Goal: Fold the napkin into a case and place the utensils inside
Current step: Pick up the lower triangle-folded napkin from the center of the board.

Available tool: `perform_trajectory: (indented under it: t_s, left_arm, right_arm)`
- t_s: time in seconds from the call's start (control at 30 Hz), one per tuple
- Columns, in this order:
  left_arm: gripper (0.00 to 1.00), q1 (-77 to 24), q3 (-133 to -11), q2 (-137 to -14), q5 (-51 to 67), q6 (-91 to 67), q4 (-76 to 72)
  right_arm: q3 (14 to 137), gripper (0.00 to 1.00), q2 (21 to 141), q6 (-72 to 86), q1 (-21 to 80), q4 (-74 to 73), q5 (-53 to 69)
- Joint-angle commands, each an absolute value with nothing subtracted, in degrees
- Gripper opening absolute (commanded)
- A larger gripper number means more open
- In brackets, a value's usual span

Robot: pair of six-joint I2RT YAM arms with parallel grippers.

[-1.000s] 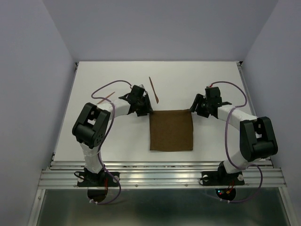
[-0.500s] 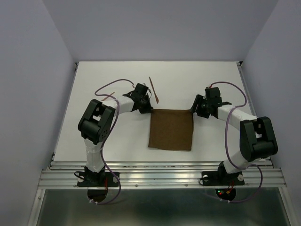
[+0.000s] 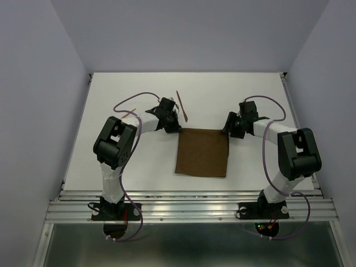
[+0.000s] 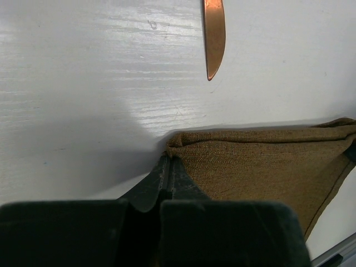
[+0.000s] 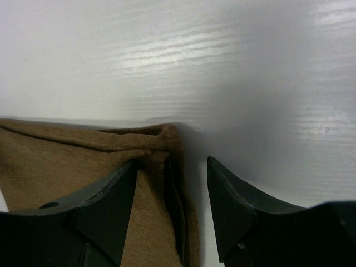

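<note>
The dark brown napkin [image 3: 201, 152] lies flat mid-table, in front of both grippers. My left gripper [image 3: 176, 129] is at its far left corner. In the left wrist view the jaws are shut, the tips [image 4: 168, 161] pinching the bunched corner of the napkin [image 4: 256, 161]. My right gripper [image 3: 227, 129] is open and straddles the far right corner: one finger [image 5: 111, 206] over the cloth [image 5: 55, 161], the other [image 5: 239, 206] on bare table beside the layered edge. One reddish-brown utensil [image 3: 182, 107] lies beyond the left gripper, its tip [image 4: 214, 33] apart from the cloth.
The white table [image 3: 256, 94] is walled at the back and sides. Purple cables loop over both arms [image 3: 130, 103]. A metal rail [image 3: 189, 208] runs along the near edge by the arm bases.
My left gripper has shut on the napkin's far left corner, and the cloth's left side has skewed slightly. The right gripper has narrowed a little and edged toward its corner.
</note>
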State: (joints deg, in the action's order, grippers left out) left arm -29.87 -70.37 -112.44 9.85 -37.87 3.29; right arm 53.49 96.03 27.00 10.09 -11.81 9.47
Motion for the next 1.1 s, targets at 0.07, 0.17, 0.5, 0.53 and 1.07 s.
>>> perform_trajectory:
  t_s: [0.07, 0.17, 0.5, 0.53, 1.07]
  left_arm:
    - [0.00, -29.1, -71.1, -114.3, 9.1, -34.6, 6.1]
    - [0.00, -29.0, -71.1, -114.4, 9.3, -33.8, 6.1]
    - [0.00, -28.7, -71.5, -114.8, 9.4, -32.5, 6.1]
    - [0.00, -28.7, -71.5, -114.8, 9.5, -32.4, 6.1]
    - [0.62, -29.5, -70.8, -101.4, -7.1, -35.6, 11.1]
  right_arm:
    - [55.6, 0.56, 98.9, 27.9, 9.1, -6.6, 10.8]
    - [54.5, 0.50, 99.7, 29.4, 8.5, -3.8, 10.6]
    - [51.2, 0.12, 100.5, 30.9, 8.5, 3.2, 10.7]
    - [51.0, 0.04, 100.5, 30.9, 8.5, 3.4, 11.0]
    - [51.0, 0.01, 97.7, 27.4, 8.5, -2.0, 9.2]
